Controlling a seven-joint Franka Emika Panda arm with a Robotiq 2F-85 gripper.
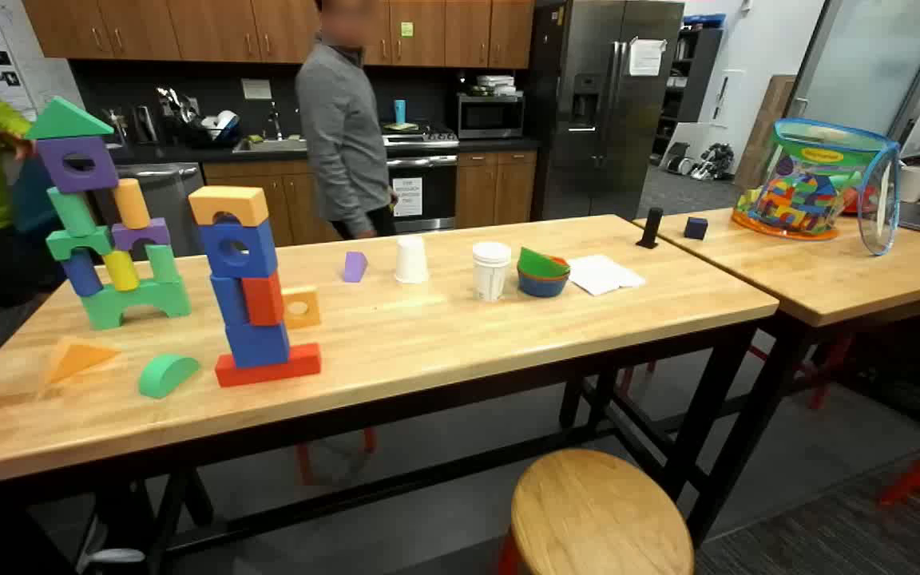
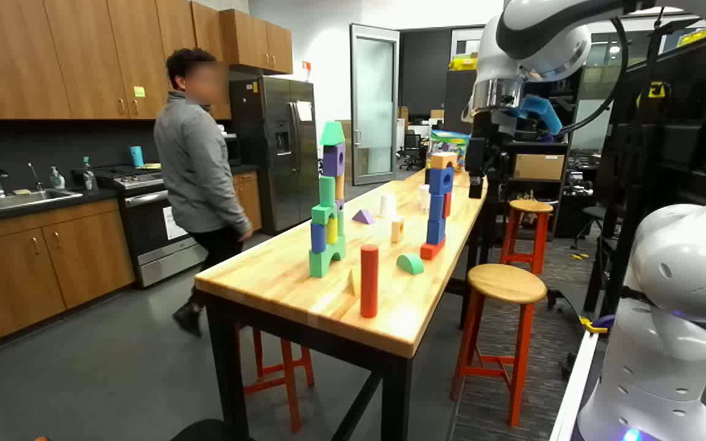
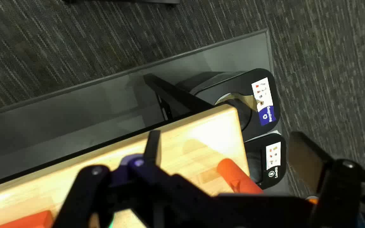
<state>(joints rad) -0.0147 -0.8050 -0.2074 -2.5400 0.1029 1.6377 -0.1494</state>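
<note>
Red cylinder (image 2: 369,282) standing upright near one end of the worktop (image 2: 279,269)
Its long axis runs vertically, an orange triangular block (image 1: 81,359) nearby; the gripper (image 3: 225,139) hangs well apart from both, jaws spread wide.

Rounded, glossy white arm base (image 2: 647,380), blue light (image 2: 632,435) glowing low on it. Bulky white shoulder shell (image 2: 687,263) right above base; middle of arm out of frame. Curved white-and-grey upper link (image 2: 546,29) high above base, left of it in an exterior view. Silver-ringed metal wrist (image 2: 497,95) on that same side of base. Black two-fingered gripper (image 3: 227,145) hangs tips-down, higher than base; fingers (image 3: 152,147) spread wide apart.
</note>
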